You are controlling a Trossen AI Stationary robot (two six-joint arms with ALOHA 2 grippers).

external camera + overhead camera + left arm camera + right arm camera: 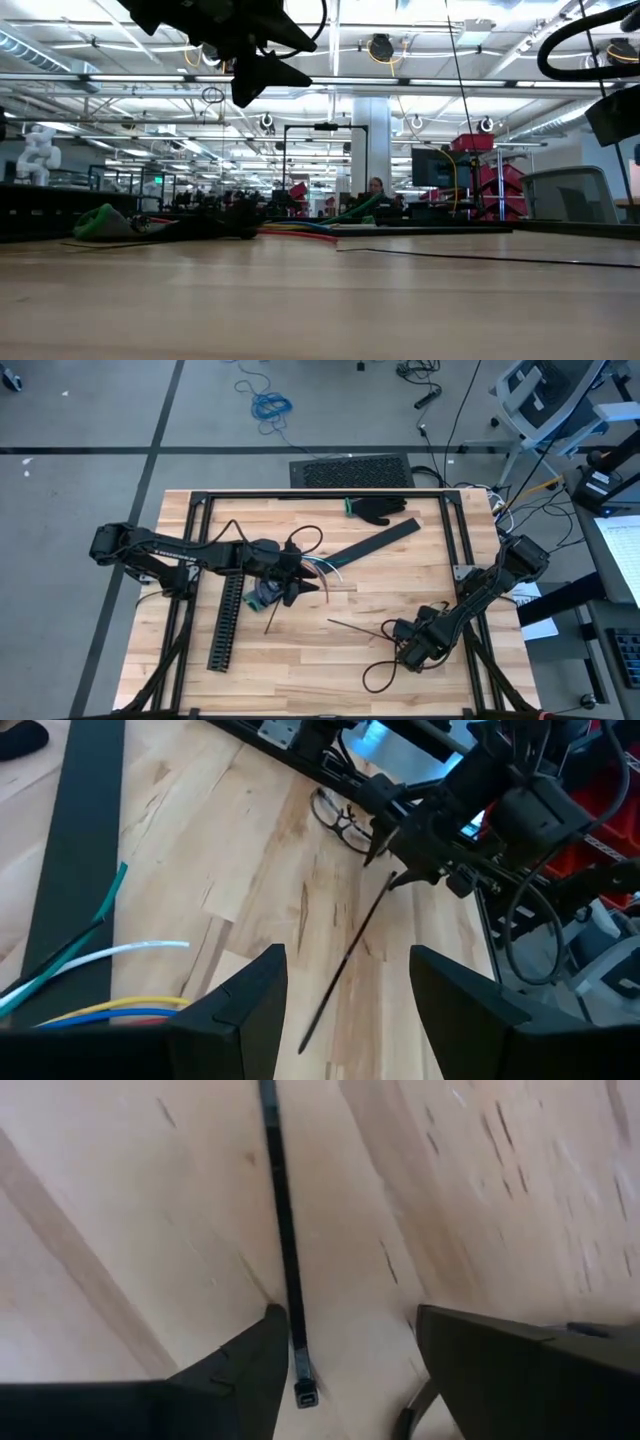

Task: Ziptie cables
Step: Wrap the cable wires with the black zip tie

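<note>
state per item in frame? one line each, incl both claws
left claw: open, empty, raised over the table centre by the cables
right claw: open, low at the table, head end of the zip tie between its fingers, not clamped
zip tie: flat on the wood, unthreaded, straight
cables: loose, unbundled, ends fanned out
slotted channel: lying flat
black glove: lying at the far edge

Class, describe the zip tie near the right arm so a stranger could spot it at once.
On the wooden table, look just before the right tool. The zip tie lies flat there, its head between that tool's open fingers. Unlike the coloured cables, it is one thin, straight black strip.
</note>
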